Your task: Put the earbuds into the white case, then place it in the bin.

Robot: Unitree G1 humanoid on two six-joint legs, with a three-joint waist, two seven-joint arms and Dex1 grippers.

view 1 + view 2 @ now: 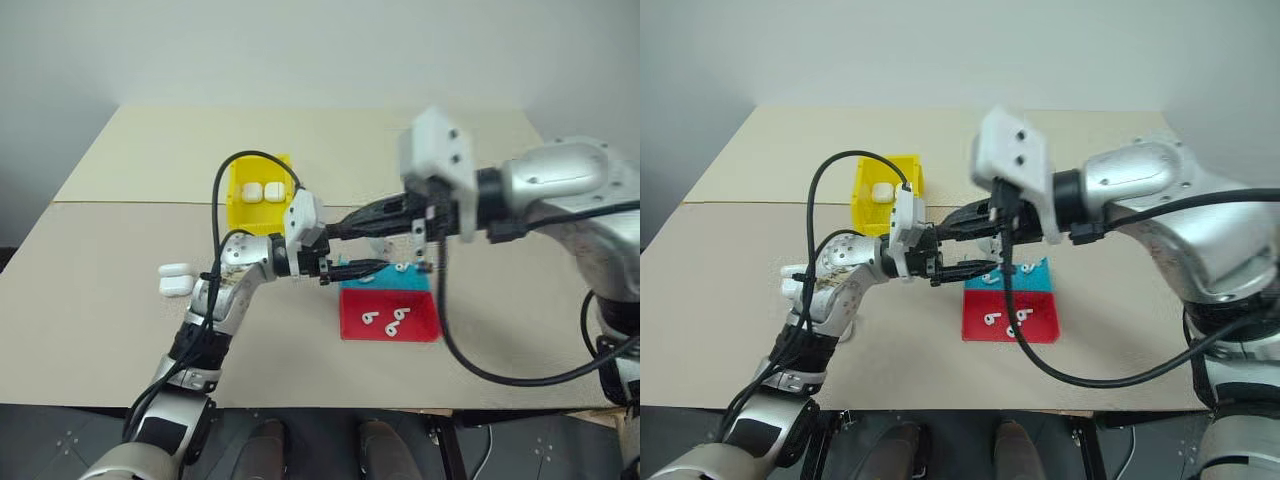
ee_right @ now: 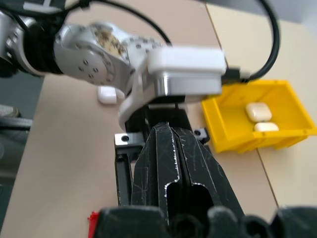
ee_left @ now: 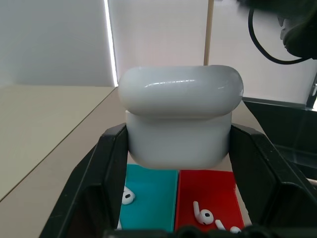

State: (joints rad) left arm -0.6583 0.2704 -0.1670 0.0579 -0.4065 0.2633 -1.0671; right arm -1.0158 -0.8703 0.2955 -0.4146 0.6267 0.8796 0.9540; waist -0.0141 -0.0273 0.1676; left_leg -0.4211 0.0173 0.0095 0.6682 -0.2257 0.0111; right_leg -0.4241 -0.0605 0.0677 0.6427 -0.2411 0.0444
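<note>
No legible text or labels anywhere

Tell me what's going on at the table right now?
The left gripper holds a white case, lid open, above the blue-and-red tray, where several loose earbuds still lie. The right gripper, jaws shut, points across at the left one. Two cases already sit in the yellow bin, and two more cases wait on the table.
</note>
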